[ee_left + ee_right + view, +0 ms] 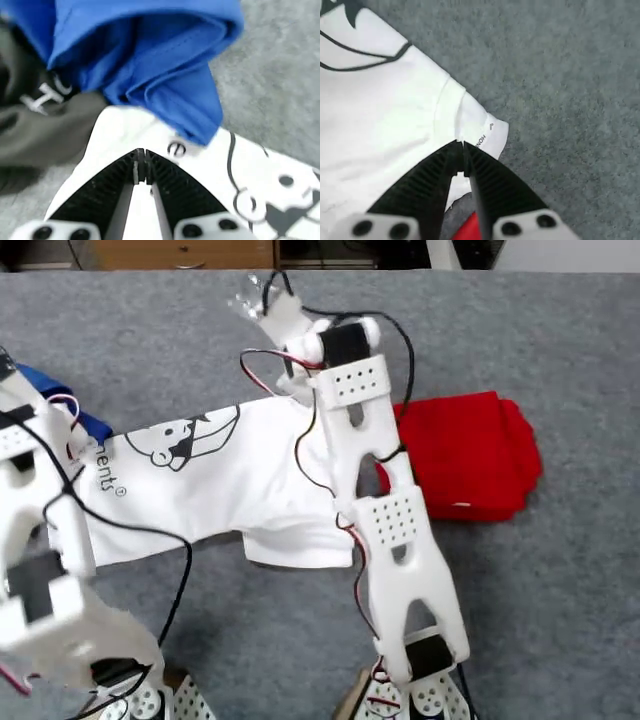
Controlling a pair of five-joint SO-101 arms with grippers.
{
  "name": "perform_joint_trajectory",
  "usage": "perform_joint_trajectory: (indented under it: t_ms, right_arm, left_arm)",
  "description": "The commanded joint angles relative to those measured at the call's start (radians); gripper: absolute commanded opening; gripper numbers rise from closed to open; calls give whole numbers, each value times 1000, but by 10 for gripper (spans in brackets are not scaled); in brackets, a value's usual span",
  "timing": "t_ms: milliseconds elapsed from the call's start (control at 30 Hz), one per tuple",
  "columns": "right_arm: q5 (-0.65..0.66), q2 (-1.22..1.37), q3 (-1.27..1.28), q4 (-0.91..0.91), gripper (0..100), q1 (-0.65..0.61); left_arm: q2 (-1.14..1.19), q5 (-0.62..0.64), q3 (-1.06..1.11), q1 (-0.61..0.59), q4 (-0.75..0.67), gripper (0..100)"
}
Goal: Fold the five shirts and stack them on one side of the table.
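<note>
A white shirt [230, 480] with a black cartoon print lies spread across the middle of the table. My right gripper [292, 383] is at the shirt's far sleeve, and its black fingers are shut and empty above the sleeve hem [461, 150]. At the shirt's left end, my left gripper [78, 445] is shut and empty just above the white cloth [140, 167]. A crumpled blue shirt [150, 55] lies just beyond the left gripper, also seen in the high view as the blue shirt [60, 400]. Beside it is a dark shirt [35, 125]. A folded red shirt [465, 455] sits on the right.
Grey carpet-like table cover [560, 600] lies bare at the front right and along the far edge. The right arm [385, 500] stretches over the white shirt's right side and the red shirt's edge. Wooden furniture [180, 252] stands behind the table.
</note>
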Motion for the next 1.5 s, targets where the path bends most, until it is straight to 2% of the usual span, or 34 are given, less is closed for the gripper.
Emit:
perform_joint_trajectory:
  t_ms: [0, 167, 233, 400, 600, 1067, 1200, 1333, 1467]
  right_arm:
    - [9, -262, 156, 23, 2, -70]
    - [6, -493, 573, 12, 2, -150]
    - [5, -538, 716, -8, 2, -170]
    - [-51, -570, 1000, -129, 2, -183]
    - [-91, -552, 1270, -334, 2, -217]
    - [-63, -674, 1538, -311, 2, -220]
    - [-61, -771, 1662, -319, 2, -272]
    - [-26, -823, 1796, -377, 2, -334]
    - [-23, -805, 1885, -480, 4, -329]
  left_arm:
    - [-234, -29, 193, 12, -95, 18]
    - [-312, -26, 471, -9, -457, 18]
    - [-280, -26, 494, -9, -523, 18]
    - [-171, -26, 416, -17, -509, 18]
    - [-65, -26, 282, -15, -390, 18]
    - [-25, -26, 241, -11, -364, 18]
    - [-24, -26, 241, -11, -364, 18]
    - [-24, -26, 241, -11, -362, 18]
    - [-24, -26, 241, -11, -345, 18]
